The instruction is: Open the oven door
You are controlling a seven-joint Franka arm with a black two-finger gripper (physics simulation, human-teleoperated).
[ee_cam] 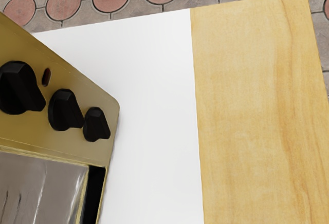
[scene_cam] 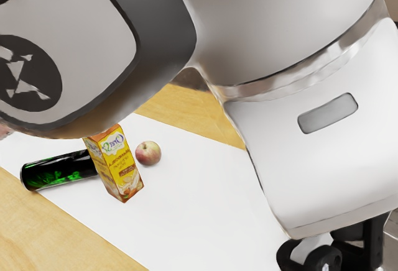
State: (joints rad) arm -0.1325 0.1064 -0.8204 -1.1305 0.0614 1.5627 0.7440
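At the exterior view's lower right edge is the black gripper (scene_cam: 357, 249), under the white end of the arm and cut off by the frame. A gold oven (ee_cam: 72, 144) stands close to my hand in the wrist view, with black knobs on its panel. Beside the knobs is a glassy grey panel (ee_cam: 38, 190) in a gold frame, with a dark strip (ee_cam: 94, 193) along its edge. I cannot tell from this whether the door stands open. Contact between gripper and oven cannot be made out.
On the white strip of the table (scene_cam: 186, 221) a yellow carton (scene_cam: 118, 165) stands between a black and green can (scene_cam: 59, 170) lying on its side and an apple (scene_cam: 148, 153). Bare wood (ee_cam: 247, 116) borders the white strip, and paving (ee_cam: 164, 13) lies beyond the table edge.
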